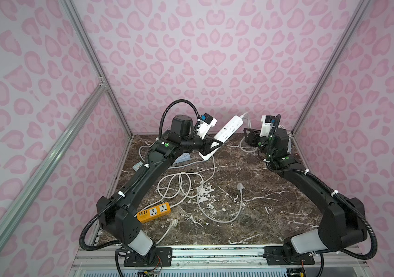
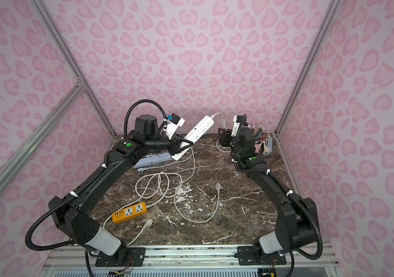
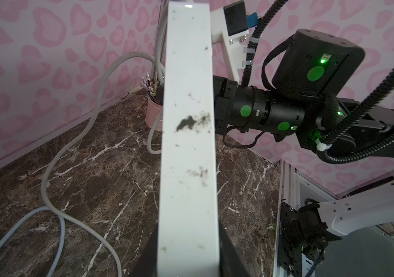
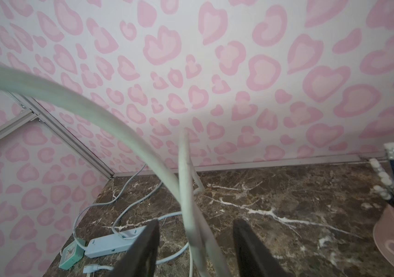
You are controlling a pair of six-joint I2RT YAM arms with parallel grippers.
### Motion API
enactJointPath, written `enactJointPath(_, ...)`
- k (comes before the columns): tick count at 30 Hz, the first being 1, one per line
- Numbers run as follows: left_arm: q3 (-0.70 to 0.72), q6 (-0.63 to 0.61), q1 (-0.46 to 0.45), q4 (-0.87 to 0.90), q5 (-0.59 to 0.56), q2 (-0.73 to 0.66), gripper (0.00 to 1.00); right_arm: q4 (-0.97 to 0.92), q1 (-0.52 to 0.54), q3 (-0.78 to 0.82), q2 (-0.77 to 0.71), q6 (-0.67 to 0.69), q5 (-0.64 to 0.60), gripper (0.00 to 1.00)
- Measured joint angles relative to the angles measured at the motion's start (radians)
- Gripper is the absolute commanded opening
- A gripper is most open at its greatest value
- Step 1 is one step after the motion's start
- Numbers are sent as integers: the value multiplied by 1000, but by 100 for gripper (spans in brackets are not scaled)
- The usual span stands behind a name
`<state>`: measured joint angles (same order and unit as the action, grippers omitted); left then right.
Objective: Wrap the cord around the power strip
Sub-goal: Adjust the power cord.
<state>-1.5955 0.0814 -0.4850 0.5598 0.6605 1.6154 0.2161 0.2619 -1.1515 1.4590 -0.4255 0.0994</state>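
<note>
White plastic stands out in both top views: the white power strip hangs tilted above the tabletop. The left claw is clenched around it near its lower end, and its other end is raised toward the back wall. The right claw sits just beside that raised end. The cord leaves the raised end, and a long run trails from under the low end across the tabletop to a plug. An orange power strip lies well apart from the white power strip, toward the arm bases. A pale blue power strip lies just beside its low end, partly under the left arm. In a top view a pink cup of pencils stands beyond the right claw, on the far side from the white power strip.

From the left wrist, the white power strip's smudged back fills the middle, the left claw grasping it between dark fingers. The cord curves down beside it onto the tabletop, and the pink cup shows behind it.

From the right wrist, the right claw is released, with its fingers spread. The cord passes between them without being pinched. The white power strip itself is out of frame.
</note>
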Motion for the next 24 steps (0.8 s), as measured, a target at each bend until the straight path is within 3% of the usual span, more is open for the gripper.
enactJointPath(12, -1, 27, -8, -14, -47, 21, 3, -187, 85, 34, -111, -92, -193, 57)
enactJointPath(19, -2, 45, -28, -26, -39, 22, 3, -177, 60, 20, 0, -152, -174, 54)
enactJointPath(24, 26, 53, -33, -32, -22, 19, 3, -63, 44, -6, 100, -176, -185, 47)
